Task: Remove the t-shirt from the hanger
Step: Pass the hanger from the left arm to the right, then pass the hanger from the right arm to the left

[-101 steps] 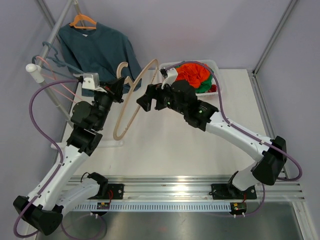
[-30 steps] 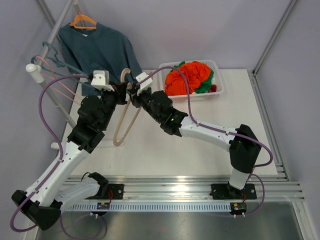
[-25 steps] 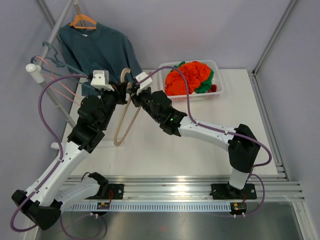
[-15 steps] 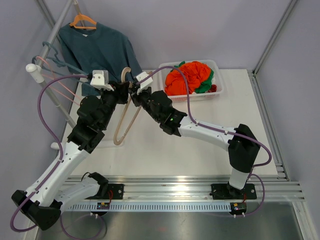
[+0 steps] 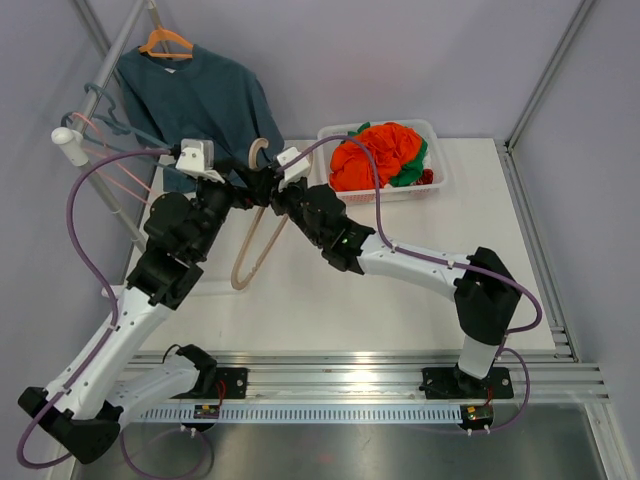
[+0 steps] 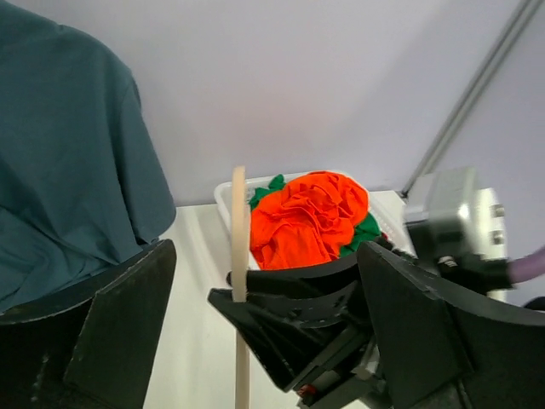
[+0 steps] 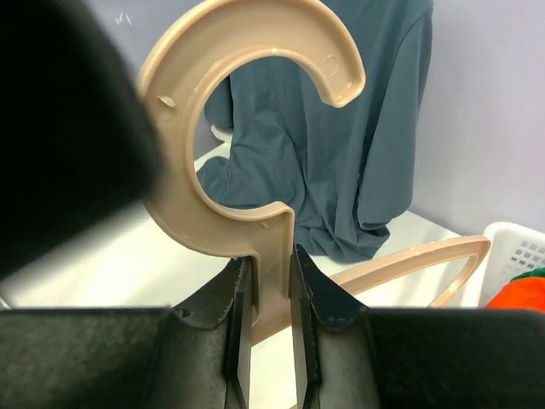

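A bare tan hanger (image 5: 255, 245) hangs over the table's left side, hook up. My right gripper (image 5: 270, 190) is shut on its neck; in the right wrist view the pads clamp the neck (image 7: 266, 281) just below the hook (image 7: 247, 128). My left gripper (image 5: 243, 184) stands open right beside it, fingers (image 6: 111, 332) wide on either side of the edge-on hanger (image 6: 238, 221) without touching it. A teal t-shirt (image 5: 200, 100) hangs on an orange hanger (image 5: 165, 42) on the rack at the back left.
A white basket (image 5: 432, 128) with orange and green clothes (image 5: 380, 150) stands at the back of the table. The rack's pole (image 5: 120, 45) and other hangers (image 5: 110, 125) are at the left. Frame posts rise at the back right.
My left gripper has opened and let go of the tan hanger, staying right beside it. My right gripper came in earlier and now holds the hanger's neck.
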Tool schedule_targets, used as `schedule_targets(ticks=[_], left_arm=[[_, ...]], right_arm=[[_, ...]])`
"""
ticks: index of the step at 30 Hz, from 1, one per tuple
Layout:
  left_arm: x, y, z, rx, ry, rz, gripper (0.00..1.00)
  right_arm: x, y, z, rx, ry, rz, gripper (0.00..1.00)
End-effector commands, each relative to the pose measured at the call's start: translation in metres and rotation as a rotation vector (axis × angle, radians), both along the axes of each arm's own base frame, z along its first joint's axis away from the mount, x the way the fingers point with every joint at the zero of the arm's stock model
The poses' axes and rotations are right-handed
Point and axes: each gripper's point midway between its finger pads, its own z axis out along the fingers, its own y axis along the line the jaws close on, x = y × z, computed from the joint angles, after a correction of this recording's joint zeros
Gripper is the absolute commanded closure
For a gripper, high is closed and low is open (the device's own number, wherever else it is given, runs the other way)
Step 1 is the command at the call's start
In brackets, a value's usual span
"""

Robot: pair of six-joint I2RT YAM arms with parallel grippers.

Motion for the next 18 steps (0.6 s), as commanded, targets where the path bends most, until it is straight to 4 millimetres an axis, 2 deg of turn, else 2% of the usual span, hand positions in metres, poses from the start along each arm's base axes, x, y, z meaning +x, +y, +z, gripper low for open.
schedule_targets(ticks=[1,3,4,5,7,8,10,11,12,13,14,16,17,18], left_arm=[[-0.017,-0.003,0.033,0.005,-0.061,-0.062,0.08],[-0.023,-0.002,0.042,0.021,-0.079,-0.074,0.06],[-0.025,-0.002,0.039,0.042,-0.066,-0.085,0.05],[-0.03,0.001,0.05,0.048,-0.083,-0.089,0.04],[-0.039,0.003,0.053,0.081,-0.075,-0.113,0.03],[-0.043,0.005,0.057,0.095,-0.087,-0.121,0.03],[-0.059,0.009,0.068,0.102,-0.117,-0.146,0.02],[-0.066,0.013,0.076,0.104,-0.141,-0.147,0.02],[-0.073,0.011,0.076,0.116,-0.146,-0.176,0.02],[-0.081,0.013,0.081,0.123,-0.167,-0.188,0.02],[-0.087,0.011,0.082,0.128,-0.174,-0.213,0.01],[-0.094,0.01,0.081,0.122,-0.164,-0.238,0.01],[-0.097,0.007,0.08,0.129,-0.164,-0.264,0.01],[-0.102,-0.003,0.075,0.141,-0.152,-0.326,0.01]], right_arm=[[-0.005,-0.014,0.035,0.073,-0.056,0.011,1.0],[-0.007,-0.021,0.035,0.074,-0.052,0.023,1.0],[-0.01,-0.022,0.038,0.083,-0.05,0.051,1.0],[-0.006,-0.029,0.039,0.088,-0.048,0.055,1.0],[-0.012,-0.037,0.042,0.109,-0.039,0.104,1.0],[-0.007,-0.047,0.044,0.116,-0.039,0.104,1.0],[-0.015,-0.055,0.048,0.129,-0.048,0.16,1.0],[-0.012,-0.062,0.045,0.124,-0.044,0.164,1.0],[-0.022,-0.063,0.052,0.132,-0.055,0.222,1.0],[-0.022,-0.068,0.051,0.124,-0.057,0.235,1.0],[-0.022,-0.077,0.058,0.148,-0.054,0.247,1.0],[-0.028,-0.083,0.062,0.156,-0.062,0.306,1.0],[-0.031,-0.087,0.061,0.157,-0.06,0.321,1.0],[-0.034,-0.094,0.068,0.168,-0.075,0.353,1.0]])
